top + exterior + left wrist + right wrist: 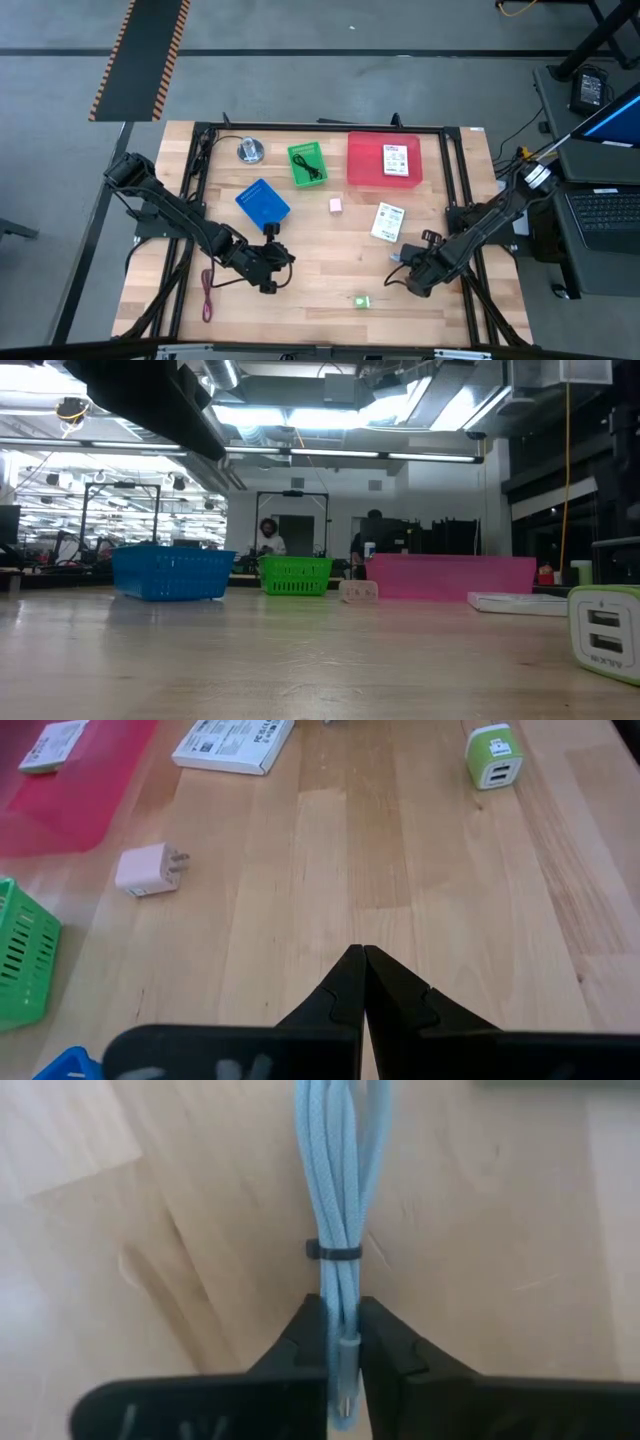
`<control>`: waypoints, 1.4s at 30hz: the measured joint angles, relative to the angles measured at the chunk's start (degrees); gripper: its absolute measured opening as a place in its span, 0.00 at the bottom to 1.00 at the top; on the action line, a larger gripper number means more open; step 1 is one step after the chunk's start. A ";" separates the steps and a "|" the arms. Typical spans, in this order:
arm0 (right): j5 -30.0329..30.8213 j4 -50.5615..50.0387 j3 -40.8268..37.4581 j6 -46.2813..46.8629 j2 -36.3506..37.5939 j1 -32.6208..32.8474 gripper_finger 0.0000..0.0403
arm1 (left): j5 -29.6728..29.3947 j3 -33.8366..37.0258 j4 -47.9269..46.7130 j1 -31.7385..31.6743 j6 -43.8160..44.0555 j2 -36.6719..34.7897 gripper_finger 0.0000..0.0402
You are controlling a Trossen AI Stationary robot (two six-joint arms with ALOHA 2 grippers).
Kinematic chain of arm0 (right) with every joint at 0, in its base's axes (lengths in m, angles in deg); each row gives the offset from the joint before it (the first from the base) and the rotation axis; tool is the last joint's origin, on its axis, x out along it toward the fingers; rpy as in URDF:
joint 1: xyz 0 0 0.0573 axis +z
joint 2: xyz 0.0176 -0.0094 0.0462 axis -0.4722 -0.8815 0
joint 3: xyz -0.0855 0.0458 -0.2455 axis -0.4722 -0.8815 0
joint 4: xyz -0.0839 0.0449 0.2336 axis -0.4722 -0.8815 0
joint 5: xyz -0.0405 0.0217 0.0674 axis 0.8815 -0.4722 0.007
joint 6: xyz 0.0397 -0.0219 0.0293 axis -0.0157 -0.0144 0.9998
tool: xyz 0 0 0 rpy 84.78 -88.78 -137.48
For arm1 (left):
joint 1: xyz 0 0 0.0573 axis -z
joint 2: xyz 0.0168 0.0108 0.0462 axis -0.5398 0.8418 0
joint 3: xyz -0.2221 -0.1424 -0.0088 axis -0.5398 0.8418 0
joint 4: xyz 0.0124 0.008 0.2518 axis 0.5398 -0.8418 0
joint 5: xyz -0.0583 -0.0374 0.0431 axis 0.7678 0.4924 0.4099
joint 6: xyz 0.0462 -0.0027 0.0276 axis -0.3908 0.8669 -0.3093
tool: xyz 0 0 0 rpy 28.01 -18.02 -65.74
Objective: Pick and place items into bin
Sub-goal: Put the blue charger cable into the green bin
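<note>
My right gripper (pixel 343 1342) (pixel 404 272) points down near the table's right front and is shut on a light blue cable bundle (pixel 340 1190) tied with a black band. My left gripper (pixel 360 958) (pixel 284 258) hangs shut above bare wood at the left centre. On the table lie a white packet (pixel 388 221), a pink cube (pixel 335 205), a green block (pixel 361 301) and a dark red cord (pixel 207 295). The green bin (pixel 307 164) holds a black cable. The red bin (pixel 384 160) holds a second white packet. My right gripper pinches the light blue cable bundle between its two fingers at the end with the silver plug (pixel 344 1358), below the black band. The fingers come from above, one on each side of the strands. The bundle stretches away from the fingers along the wood.
A blue bin (pixel 263 203) stands beside my left arm. A round silver metal object (pixel 250 151) lies at the far left. A black frame rail (pixel 320 128) runs around the work area. People stand in the room beyond the table (pixel 268 535).
</note>
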 joint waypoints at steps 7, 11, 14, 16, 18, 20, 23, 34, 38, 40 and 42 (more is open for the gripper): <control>0.53 -0.28 0.01 -2.14 6.20 -0.02 0.01 | -0.02 -0.04 0.00 0.00 -1.72 0.00 0.00; 5.52 -0.69 0.01 -3.85 11.54 -0.02 0.01 | -0.02 -0.04 0.00 0.00 -1.77 0.00 0.00; 10.63 -0.67 0.03 -6.38 15.68 -0.02 0.01 | -0.06 -0.04 0.01 0.00 -1.76 0.00 0.00; 14.85 -0.37 0.08 -8.47 18.25 -0.02 0.01 | -0.61 -0.04 0.03 0.02 -1.77 0.00 0.00; 18.63 0.16 0.12 -10.96 20.40 -0.02 0.01 | -1.63 -0.04 0.01 0.00 -1.77 0.00 0.01; 22.29 1.27 0.12 -13.45 21.99 -0.02 0.01 | -2.05 -0.04 0.03 0.00 -1.77 0.00 0.01; 26.70 4.59 0.12 -18.34 23.28 -0.02 0.01 | -2.94 -0.04 0.06 0.00 -1.76 0.00 0.01; 34.89 30.62 -5.77 -39.44 23.17 -0.45 0.01 | -10.06 -0.07 9.65 -1.15 -1.90 0.00 0.16; 34.81 45.44 -11.52 -46.39 23.15 -2.18 0.00 | -10.14 -0.07 12.07 -3.29 -1.20 0.00 0.26; 33.93 52.24 -14.21 -49.48 23.15 -3.41 0.00 | -10.12 -0.07 13.54 -4.42 -1.30 0.00 0.31; 32.61 57.92 -16.29 -52.10 23.15 -4.75 0.00 | -10.13 -0.07 15.67 -5.71 -2.11 0.00 0.35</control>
